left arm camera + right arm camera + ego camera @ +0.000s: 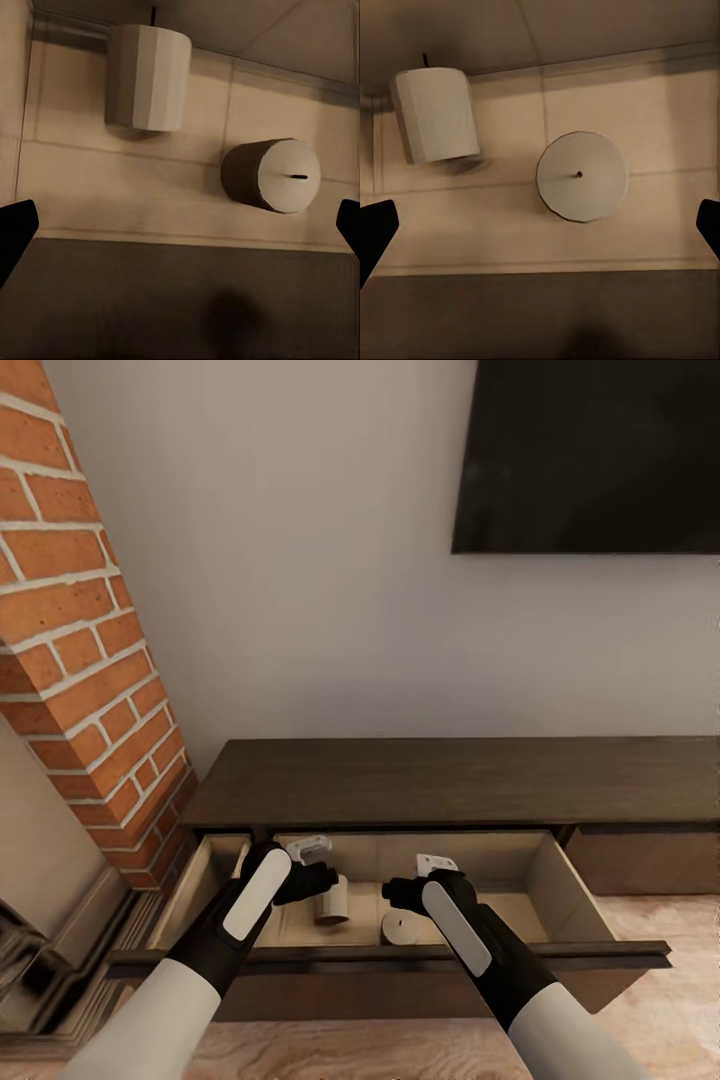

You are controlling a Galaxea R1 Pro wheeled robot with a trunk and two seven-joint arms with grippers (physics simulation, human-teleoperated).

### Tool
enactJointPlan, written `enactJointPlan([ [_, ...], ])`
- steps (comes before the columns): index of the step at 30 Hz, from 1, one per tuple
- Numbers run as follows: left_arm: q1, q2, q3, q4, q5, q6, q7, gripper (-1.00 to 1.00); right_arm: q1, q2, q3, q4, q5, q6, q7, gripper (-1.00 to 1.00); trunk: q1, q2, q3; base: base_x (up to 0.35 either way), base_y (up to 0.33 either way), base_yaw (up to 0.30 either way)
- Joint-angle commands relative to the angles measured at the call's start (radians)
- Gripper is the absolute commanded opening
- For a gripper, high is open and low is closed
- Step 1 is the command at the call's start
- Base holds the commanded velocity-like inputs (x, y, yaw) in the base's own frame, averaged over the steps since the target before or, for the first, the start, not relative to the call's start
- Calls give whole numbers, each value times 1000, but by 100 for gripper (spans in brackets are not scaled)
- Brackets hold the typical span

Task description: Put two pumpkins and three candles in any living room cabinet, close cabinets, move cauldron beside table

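Your left gripper (318, 880) and right gripper (400, 893) hover over open cabinet (420, 780) drawer, jaws apart, empty. Two candles inside (pale floor): one (335, 900) lying at 10 o'clock from upright one (402, 927).

We see each wrist view cut its fingertips (16, 229) at both side edges, so only dark tips show. In the head view the left gripper (318, 880) covers part of one candle (334, 900), and the right gripper hides part of the other candle (402, 927) (its right side). The cabinet (430, 780) runs off the right edge.
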Motion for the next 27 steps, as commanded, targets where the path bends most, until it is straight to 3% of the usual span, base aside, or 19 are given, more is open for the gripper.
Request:
enactJointPlan([
  [1, -1, 1, -1, -6, 10, 0, 11, 100, -1, 0, 2, -1, -10, 0, -10, 100, -4, 7, 2, -54, 0, 0],
  [27, -1, 0, -1, -14, 10, 0, 10, 100, -1, 0, 0, -12, -12, -1, -10, 100, -104, 189, 84, -51, 0, 0],
])
